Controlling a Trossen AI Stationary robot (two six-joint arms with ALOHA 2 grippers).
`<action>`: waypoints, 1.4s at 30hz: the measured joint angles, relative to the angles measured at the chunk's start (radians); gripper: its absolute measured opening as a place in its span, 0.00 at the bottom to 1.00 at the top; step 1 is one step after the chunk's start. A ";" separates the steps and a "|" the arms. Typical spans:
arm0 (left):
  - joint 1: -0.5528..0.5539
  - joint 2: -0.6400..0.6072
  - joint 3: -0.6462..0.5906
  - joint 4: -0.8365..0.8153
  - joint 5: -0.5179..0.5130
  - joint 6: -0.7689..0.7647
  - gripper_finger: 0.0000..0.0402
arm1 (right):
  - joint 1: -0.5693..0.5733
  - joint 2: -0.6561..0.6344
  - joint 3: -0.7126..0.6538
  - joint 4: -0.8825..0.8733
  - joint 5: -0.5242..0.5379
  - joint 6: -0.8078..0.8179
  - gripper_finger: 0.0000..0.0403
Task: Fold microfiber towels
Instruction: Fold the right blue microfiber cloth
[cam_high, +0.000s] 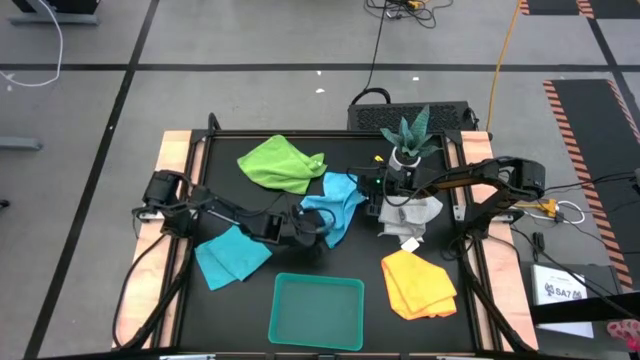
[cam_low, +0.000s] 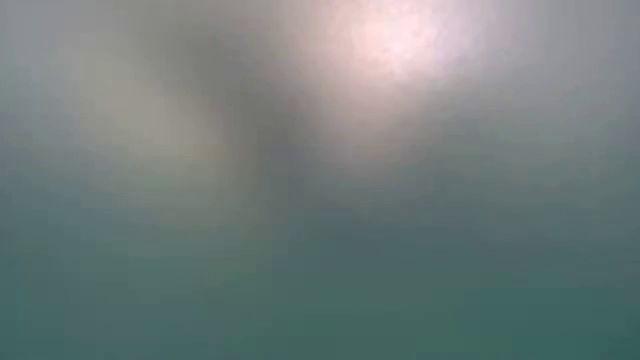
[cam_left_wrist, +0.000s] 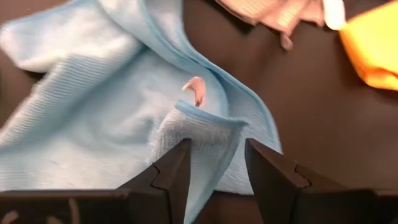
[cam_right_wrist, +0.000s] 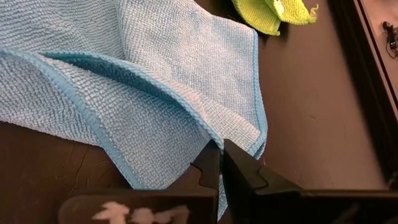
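A turquoise towel (cam_high: 335, 205) lies crumpled at the table's middle, between my two grippers. My left gripper (cam_left_wrist: 217, 149) stands open at its near left corner, which stands up between the fingers. My right gripper (cam_right_wrist: 217, 146) is shut at the towel's right edge. Flat on the mat lie a lime green towel (cam_high: 280, 163), a second turquoise towel (cam_high: 232, 255), a grey-white towel (cam_high: 410, 215) and a yellow-orange towel (cam_high: 418, 283). The low view shows only a blur. My left gripper touches the towel's upturned corner (cam_left_wrist: 199, 134), which leans on the inner side of one finger (cam_left_wrist: 177, 168); a dark gap shows beside the other finger. My right gripper pinches the towel's hemmed edge (cam_right_wrist: 208, 132) at its fingertips, slanting down from the table's right. A raised fold runs to the fingertips; the rest of the cloth lies on the table.
A teal tray (cam_high: 317, 312) stands at the near edge, between the second turquoise towel and the yellow-orange one. A potted plant (cam_high: 408, 140) stands at the far right, close behind my right gripper. Raised rails (cam_high: 175, 160) border the black mat.
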 joint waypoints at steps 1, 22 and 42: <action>0.004 0.000 0.000 0.000 -0.006 -0.001 0.38 | 0.000 0.000 0.000 0.000 0.000 0.000 0.00; 0.049 -0.004 0.000 -0.127 -0.014 0.046 0.01 | 0.000 0.000 0.000 0.000 0.000 -0.002 0.00; 0.054 -0.381 0.000 -0.408 -0.180 0.235 0.00 | 0.122 -0.251 0.031 -0.012 0.057 0.028 0.00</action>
